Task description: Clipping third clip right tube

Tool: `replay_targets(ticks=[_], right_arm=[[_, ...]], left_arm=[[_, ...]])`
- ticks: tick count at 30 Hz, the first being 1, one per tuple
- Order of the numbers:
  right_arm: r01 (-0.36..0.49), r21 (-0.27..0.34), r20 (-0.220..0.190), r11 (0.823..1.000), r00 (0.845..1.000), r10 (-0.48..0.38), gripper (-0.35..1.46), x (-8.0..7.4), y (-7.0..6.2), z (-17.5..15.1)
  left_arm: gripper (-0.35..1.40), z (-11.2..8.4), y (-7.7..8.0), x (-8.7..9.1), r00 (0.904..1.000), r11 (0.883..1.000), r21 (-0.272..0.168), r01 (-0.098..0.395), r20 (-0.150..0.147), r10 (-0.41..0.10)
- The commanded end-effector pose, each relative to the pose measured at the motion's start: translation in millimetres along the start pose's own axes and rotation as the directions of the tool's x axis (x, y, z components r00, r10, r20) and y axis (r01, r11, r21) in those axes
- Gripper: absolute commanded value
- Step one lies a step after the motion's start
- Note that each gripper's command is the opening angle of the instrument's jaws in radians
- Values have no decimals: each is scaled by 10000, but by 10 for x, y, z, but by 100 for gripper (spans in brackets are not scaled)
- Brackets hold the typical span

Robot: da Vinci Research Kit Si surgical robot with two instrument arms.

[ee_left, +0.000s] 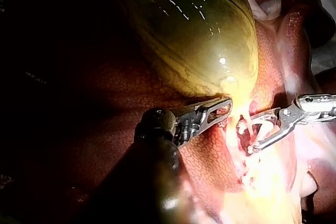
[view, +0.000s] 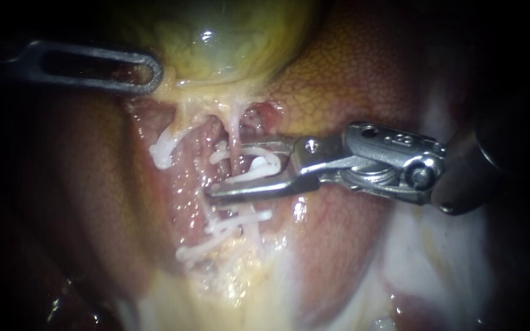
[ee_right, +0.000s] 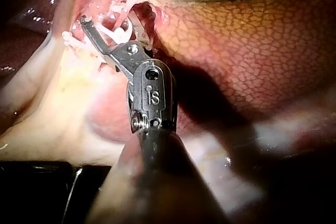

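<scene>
Judging from how things lie, I am mid-step. My right instrument (view: 228,170) reaches in from the right with its jaws spread wide, both seated on an open white clip (view: 265,164). That clip straddles the right tube (view: 235,132), just on the near side of where the tube leaves the gallbladder (view: 228,37). Two closed clips (view: 240,219) lie across the tissue nearer than my jaws, and a further clip (view: 162,153) sits on the strand to the left. What is left, then, seems to be squeezing this one closed and backing off. My left instrument (view: 148,72), at the far left, has its jaws together on the gallbladder's yellowish edge, holding it taut, I think. I cannot make out whether the clip's hidden leg passes fully behind the tube, nor exactly which tube the near clips cross. The liver (view: 338,67) fades into darkness at both sides.
</scene>
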Motion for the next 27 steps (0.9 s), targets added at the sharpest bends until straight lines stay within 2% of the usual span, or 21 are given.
replay_targets(ticks=[1, 15, 17, 22, 27], right_arm=[[-9, 7, 13, 10000, 10000, 9, 50, 0, 0, 0], [2, 108, -95, 9999, 10000, -1, 50, 9, 5, -1], [18, 395, -214, 9992, 9998, -9, 50, 8, 4, 0], [61, 1364, -960, 9906, 9954, 71, 49, 9, 3, 0], [98, 2373, -1536, 9714, 9878, 275, 46, 11, 3, 0]], left_arm=[[-35, 1, 0, 0, 10000, 10000, -6, -4, 3, 4], [-35, 1, 1, 1, 10000, 10000, -10, -7, 6, 7], [-35, 1, 1, 1, 10000, 10000, -10, -7, 6, 7], [-35, 1, 1, 1, 10000, 10000, -10, -7, 6, 7], [-35, 1, 1, 1, 10000, 10000, -10, -7, 6, 7]])
